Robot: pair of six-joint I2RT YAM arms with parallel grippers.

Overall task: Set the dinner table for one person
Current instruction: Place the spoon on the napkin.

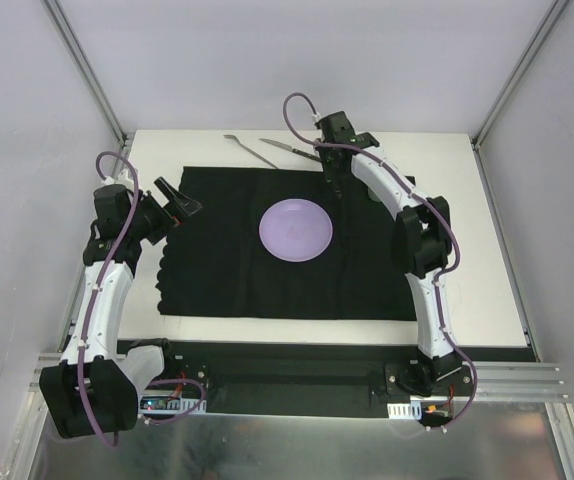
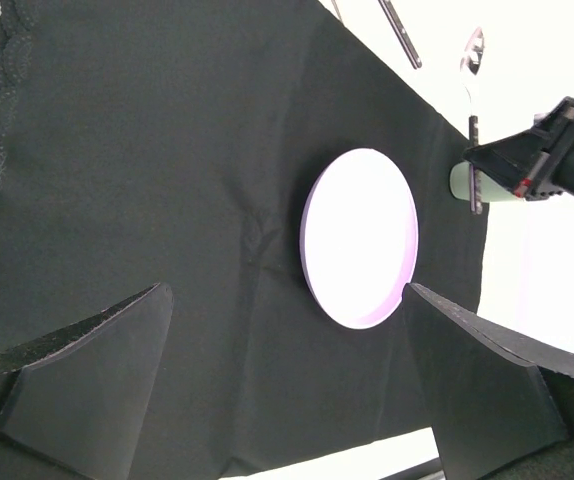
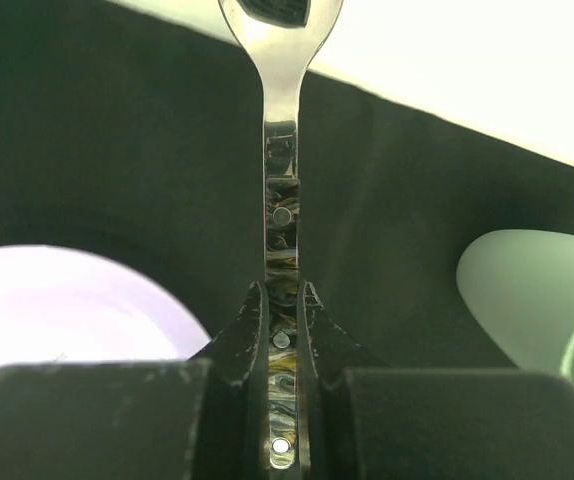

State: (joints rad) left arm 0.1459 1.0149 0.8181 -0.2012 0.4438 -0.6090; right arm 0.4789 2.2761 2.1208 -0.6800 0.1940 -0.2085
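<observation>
Dinner table (image 1: 482, 270): large rectangular top, flat, level, matte white, plain. Grey metal rails at its edges. Bare white shows widest at 3 o'clock, as a band at 12, and as a thin strip at 9.

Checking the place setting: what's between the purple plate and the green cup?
A spoon, held in the right gripper's shut jaws over the black mat, between plate and cup; the right wrist view shows it.
</observation>
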